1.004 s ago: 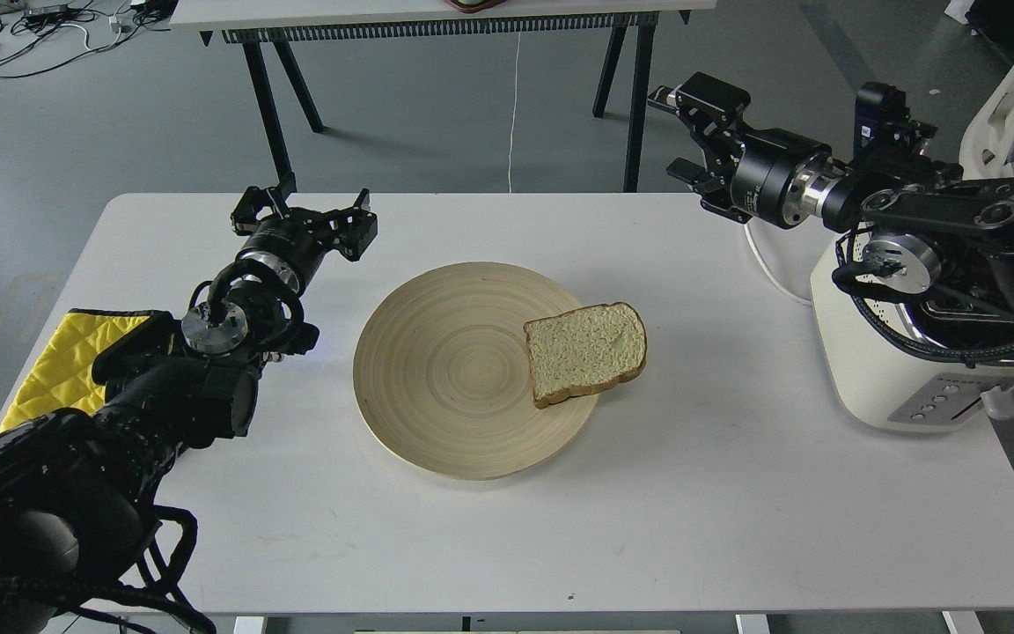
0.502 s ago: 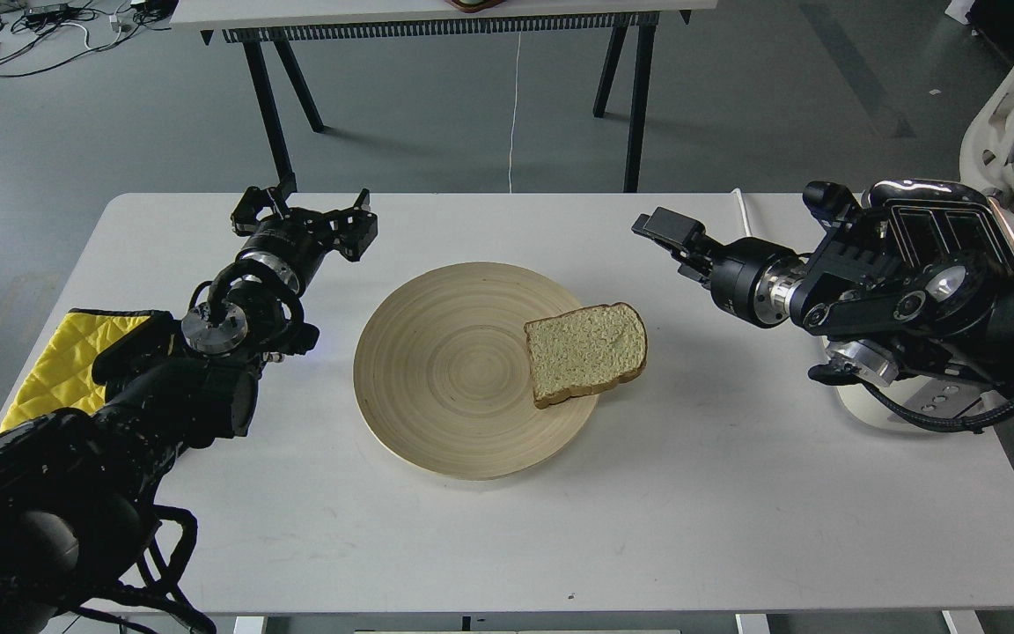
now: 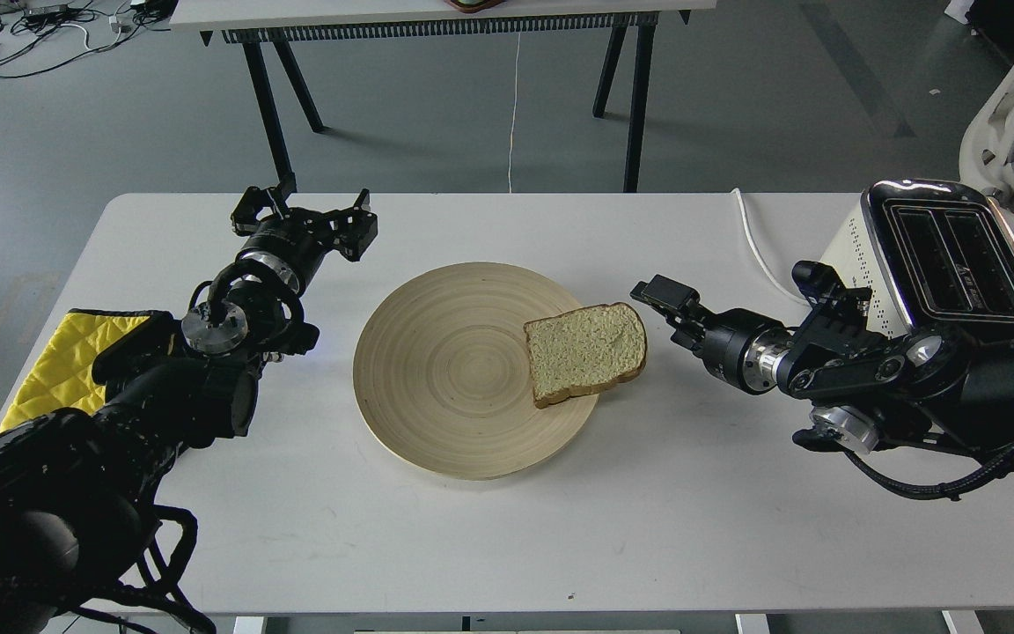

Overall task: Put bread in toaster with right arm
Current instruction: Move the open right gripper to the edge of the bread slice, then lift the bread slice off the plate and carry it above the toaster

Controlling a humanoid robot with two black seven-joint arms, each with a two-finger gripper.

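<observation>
The bread (image 3: 586,352) lies flat on the right rim of a round wooden plate (image 3: 445,370), its crust hanging over the edge. The cream toaster (image 3: 938,246) stands at the table's right back, both top slots empty. My right gripper (image 3: 664,298) is low over the table, just right of the bread and pointing at it, not touching. It is dark and seen nearly end-on, so I cannot tell its fingers apart. My left gripper (image 3: 304,216) is open and empty over the table's back left, far from the bread.
A yellow quilted cloth (image 3: 58,361) lies at the table's left edge. A white cable (image 3: 762,255) runs from the toaster to the back edge. Another table (image 3: 437,18) stands behind and a white chair (image 3: 1000,114) at the right.
My right arm has come down from above the toaster and swung left and toward me, bringing its gripper close to the bread's right side. The toaster's top now shows. The left arm is still.
</observation>
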